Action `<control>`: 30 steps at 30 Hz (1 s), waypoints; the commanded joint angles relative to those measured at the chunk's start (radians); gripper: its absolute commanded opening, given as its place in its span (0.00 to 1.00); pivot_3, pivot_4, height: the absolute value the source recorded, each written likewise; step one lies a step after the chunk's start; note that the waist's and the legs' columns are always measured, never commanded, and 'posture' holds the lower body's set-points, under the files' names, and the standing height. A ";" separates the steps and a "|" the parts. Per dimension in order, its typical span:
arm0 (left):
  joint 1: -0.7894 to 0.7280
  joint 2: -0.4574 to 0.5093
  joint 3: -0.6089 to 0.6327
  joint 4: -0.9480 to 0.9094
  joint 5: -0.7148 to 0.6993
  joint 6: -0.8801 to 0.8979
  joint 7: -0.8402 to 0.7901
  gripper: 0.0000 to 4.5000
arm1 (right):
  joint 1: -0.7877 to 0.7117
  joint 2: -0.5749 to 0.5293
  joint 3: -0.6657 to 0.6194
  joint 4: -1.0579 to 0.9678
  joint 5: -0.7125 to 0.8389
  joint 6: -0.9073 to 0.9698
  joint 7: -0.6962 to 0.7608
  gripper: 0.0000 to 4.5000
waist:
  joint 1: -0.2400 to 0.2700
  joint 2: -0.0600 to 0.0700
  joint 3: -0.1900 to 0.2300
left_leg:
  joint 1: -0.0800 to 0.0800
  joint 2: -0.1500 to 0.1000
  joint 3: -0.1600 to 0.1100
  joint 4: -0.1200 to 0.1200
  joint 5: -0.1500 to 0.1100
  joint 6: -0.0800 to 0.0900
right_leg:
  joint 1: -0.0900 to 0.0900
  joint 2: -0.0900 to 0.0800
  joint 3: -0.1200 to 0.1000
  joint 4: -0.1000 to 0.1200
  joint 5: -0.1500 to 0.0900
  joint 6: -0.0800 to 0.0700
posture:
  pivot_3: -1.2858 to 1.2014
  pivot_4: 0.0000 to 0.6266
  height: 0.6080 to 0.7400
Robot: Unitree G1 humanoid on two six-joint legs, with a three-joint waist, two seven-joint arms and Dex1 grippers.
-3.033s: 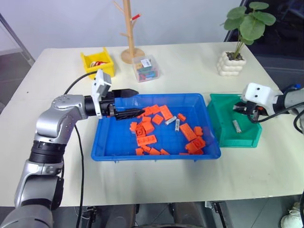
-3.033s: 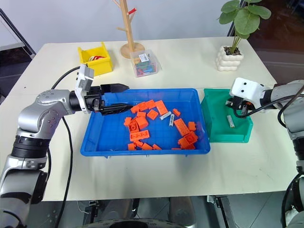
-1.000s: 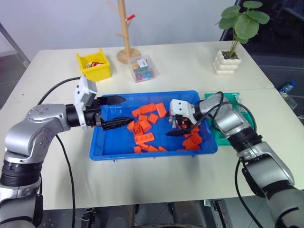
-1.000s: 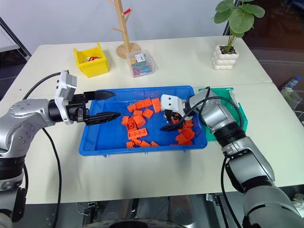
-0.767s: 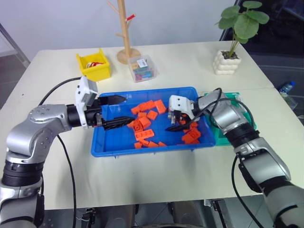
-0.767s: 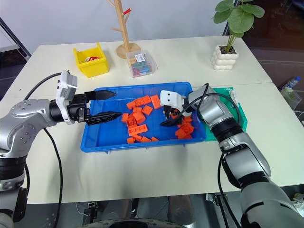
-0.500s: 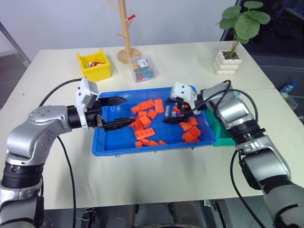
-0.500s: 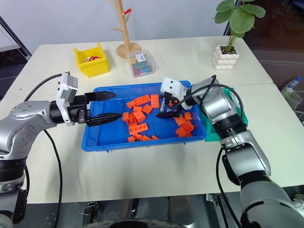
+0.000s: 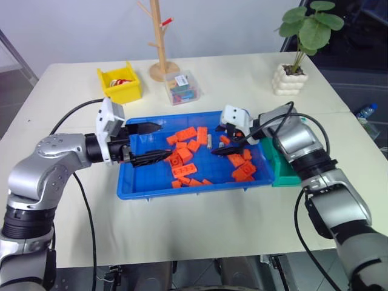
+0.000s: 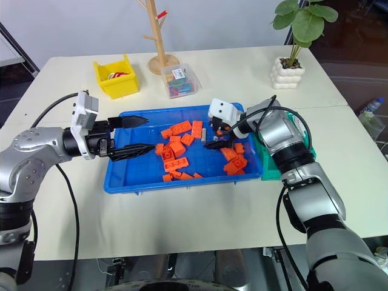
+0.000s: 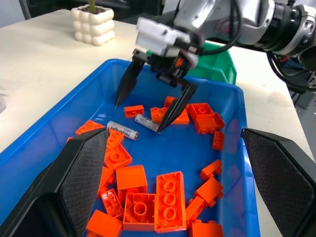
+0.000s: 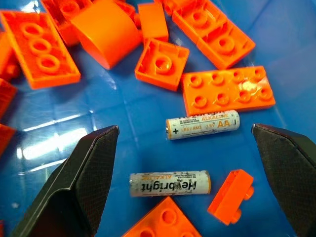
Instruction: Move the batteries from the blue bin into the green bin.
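Blue bin (image 9: 136,182): centre of the left eye frame, on the pale table (image 9: 200,224), holding a scatter of orange bricks (image 9: 185,159).
Batteries (image 12: 203,124): two lie on the blue bin's floor among the bricks, near each other but apart; in the right wrist view both sit between the spread fingers, one reading "AA" just beside a flat eight-stud brick (image 12: 227,95), the other (image 12: 170,183) below it in that frame.
Right gripper (image 11: 145,113): fingers spread wide, holding nothing, tips pointing down over the two batteries in the right part of the blue bin.
Left gripper (image 9: 154,143): at the left end of the blue bin, fingers apart, empty, pointing across the bin toward the right of the frame.
Green bin (image 9: 282,173): touching the blue bin's right end, mostly hidden by the right arm; its contents cannot be made out.
Background: a yellow bin (image 9: 121,85), a clear box (image 9: 183,88), a wooden stand (image 9: 159,36) and a potted plant (image 9: 291,76) along the top of the frame.
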 commanded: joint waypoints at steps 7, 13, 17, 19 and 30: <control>0.021 0.019 0.034 -0.049 -0.021 0.001 0.006 1.00 | -0.125 0.082 0.002 0.254 -0.058 -0.169 -0.024 0.98 | -0.002 0.000 0.000 | 0.000 0.000 0.000 0.000 0.000 0.000 | 0.000 0.000 0.000 0.000 0.000 0.000 | 0.52 0.24 1.00; 0.030 0.032 0.044 -0.060 -0.029 0.004 0.010 1.00 | -0.134 0.107 0.009 0.320 -0.084 -0.220 -0.002 0.98 | -0.002 0.000 0.000 | 0.000 0.000 0.000 0.000 0.000 0.000 | 0.000 0.000 0.000 0.000 0.000 0.000 | 0.52 0.24 1.00; 0.033 0.031 0.045 -0.063 -0.032 0.003 0.018 1.00 | -0.143 0.128 0.005 0.364 -0.098 -0.243 -0.018 0.98 | -0.006 0.000 0.000 | 0.000 0.000 0.000 0.000 0.000 0.000 | 0.000 0.000 0.000 0.000 0.000 0.000 | 0.52 0.24 1.00; 0.031 0.029 0.045 -0.063 -0.032 0.002 0.022 1.00 | -0.149 0.138 0.005 0.384 -0.105 -0.251 -0.020 0.98 | -0.010 0.000 0.000 | 0.000 0.000 0.000 -0.001 0.000 0.000 | 0.000 0.000 0.000 0.001 0.000 0.000 | 0.52 0.24 1.00; 0.035 0.031 0.048 -0.073 -0.041 0.004 0.034 1.00 | -0.159 0.146 -0.003 0.420 -0.121 -0.284 -0.021 0.49 | -0.024 0.000 0.000 | 0.001 0.000 -0.001 -0.001 0.000 0.000 | 0.000 0.000 0.000 0.001 0.000 0.000 | 0.52 0.24 1.00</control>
